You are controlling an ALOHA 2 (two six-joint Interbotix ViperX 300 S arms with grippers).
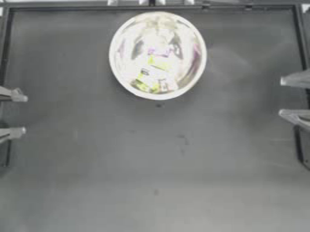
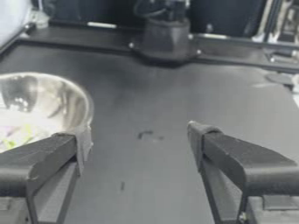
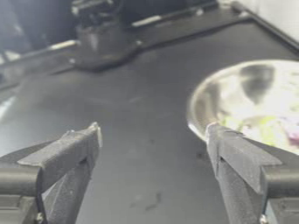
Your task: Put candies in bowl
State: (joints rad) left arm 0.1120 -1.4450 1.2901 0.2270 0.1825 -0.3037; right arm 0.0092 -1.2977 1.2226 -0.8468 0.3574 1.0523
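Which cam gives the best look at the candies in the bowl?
Top view: it looks straight into the bowl, showing the candies as yellow-green and pink patches among reflections. The left wrist view catches only a sliver of them behind a jaw; the right wrist view shows a partial, edge-cut cluster.

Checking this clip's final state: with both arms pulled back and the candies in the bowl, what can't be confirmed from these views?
- Candy count: in the top view the candies blur into reflections inside the bowl.
- Bowl contents in both wrist views: cut off by the picture edge and by an end-effector finger.
- Left end effector and right end effector: only open fingertips show at the top view's edges.
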